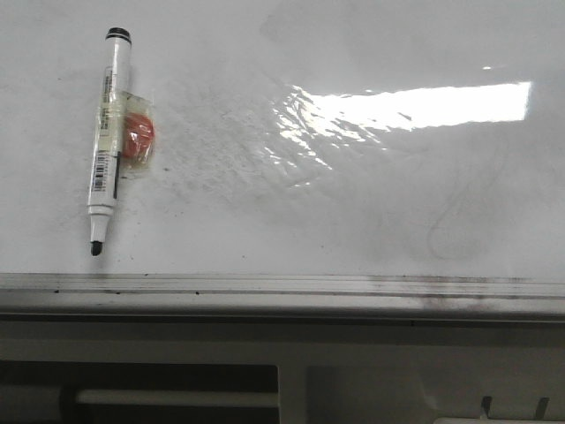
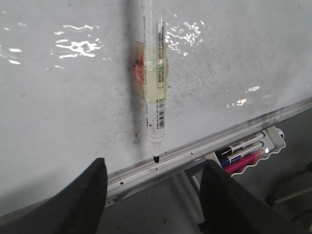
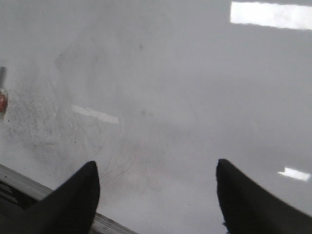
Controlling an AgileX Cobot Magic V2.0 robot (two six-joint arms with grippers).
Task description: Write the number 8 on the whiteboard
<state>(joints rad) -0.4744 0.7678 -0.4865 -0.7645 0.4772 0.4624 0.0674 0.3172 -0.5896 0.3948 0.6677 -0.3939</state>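
No number 8 is yet drawn on the whiteboard (image 1: 291, 221), where the uncapped marker (image 1: 109, 141) lies untouched, so with both grippers' fingers (image 2: 83, 200) spread and empty, a grasp of the marker by the left gripper (image 2: 153, 202) is judged next.

I see a white marker (image 1: 108, 146) with a black cap end up and its uncapped black tip down, a clear tape patch over an orange-red disc (image 1: 138, 140) stuck at its barrel. Lower down, a small white tray (image 2: 271, 144) holds 3 more markers (image 2: 243, 152), one pink.
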